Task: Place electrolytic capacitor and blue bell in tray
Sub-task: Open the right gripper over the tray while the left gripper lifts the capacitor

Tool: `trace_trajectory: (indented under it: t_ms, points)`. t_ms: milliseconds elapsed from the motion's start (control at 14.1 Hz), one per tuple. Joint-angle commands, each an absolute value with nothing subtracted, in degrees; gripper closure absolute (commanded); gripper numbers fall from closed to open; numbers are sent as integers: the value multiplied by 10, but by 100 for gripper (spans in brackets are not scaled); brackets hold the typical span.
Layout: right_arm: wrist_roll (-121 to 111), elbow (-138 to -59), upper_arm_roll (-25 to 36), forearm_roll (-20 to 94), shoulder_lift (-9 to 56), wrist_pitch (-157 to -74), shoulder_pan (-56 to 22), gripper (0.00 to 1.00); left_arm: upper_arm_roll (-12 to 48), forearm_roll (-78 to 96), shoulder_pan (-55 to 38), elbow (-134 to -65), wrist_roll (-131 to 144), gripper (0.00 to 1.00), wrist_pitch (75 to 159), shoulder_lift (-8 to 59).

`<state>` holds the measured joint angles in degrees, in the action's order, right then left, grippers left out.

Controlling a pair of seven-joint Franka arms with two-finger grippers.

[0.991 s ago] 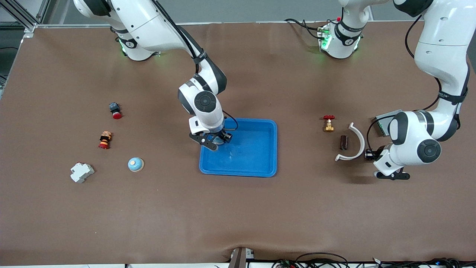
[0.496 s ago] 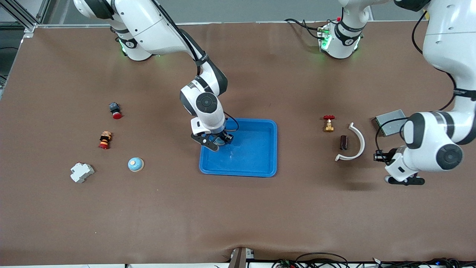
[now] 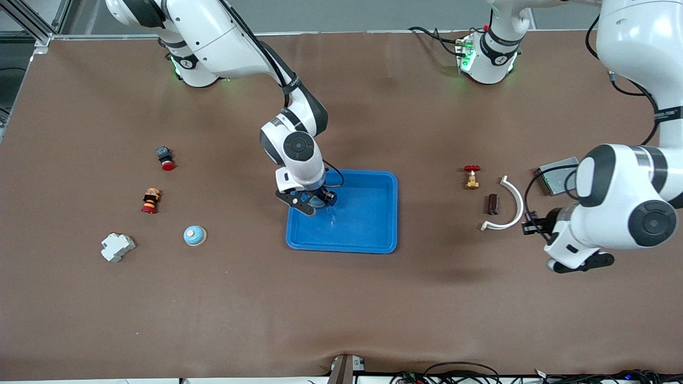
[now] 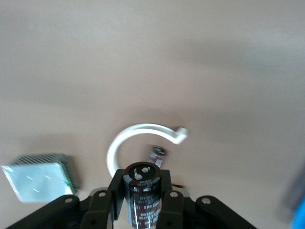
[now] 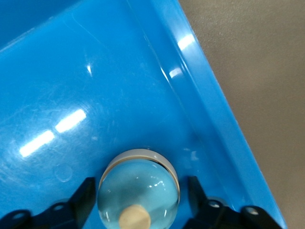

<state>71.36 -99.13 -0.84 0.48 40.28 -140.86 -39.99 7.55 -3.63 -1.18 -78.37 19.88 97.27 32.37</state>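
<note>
Electrolytic capacitor (image 4: 143, 198): dark cylinder, clamped upright in the closed jaws of the left gripper (image 4: 143, 200), which hangs in the air over bare surface (image 3: 341, 309) toward the left arm's end, well apart from the tray (image 3: 373, 245). Under it in the left wrist view: white curved clip (image 3: 510, 205) and a second, smaller dark cylinder (image 3: 492, 204) just beside the clip.

Blue bell (image 5: 138, 188): sits inside the tray, in the corner toward the right arm's end and farther from the front camera, close to the rim. Right gripper (image 3: 314, 201) is low over it, jaws spread, fingers (image 5: 86, 195) standing clear on either side of the dome.

A second blue bell (image 3: 195, 235) lies on the surface, well apart from the tray toward the right arm's end.
</note>
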Motion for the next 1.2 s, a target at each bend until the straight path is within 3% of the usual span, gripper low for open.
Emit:
trace_trajectory:
  t_ms: [0, 425, 637, 920, 1133]
  points:
    - [722, -954, -1, -15, 416, -1383, -406, 0, 70, -16, -52, -781, 265, 100, 939, 310]
    - [650, -884, -2, -21, 409, -1247, -379, 0, 79, 0, -156, -781, 470, 100, 942, 317]
    - [533, -881, -2, -21, 375, -1180, -336, 0, 80, 7, -197, -781, 527, 100, 956, 323]
    - [425, -919, -1, -23, 329, -1172, -287, 0, 79, 21, -249, -786, 604, 100, 1015, 349]
    - [340, -998, 0, -25, 279, -1208, -246, 0, 79, 21, -284, -792, 654, 100, 1075, 362]
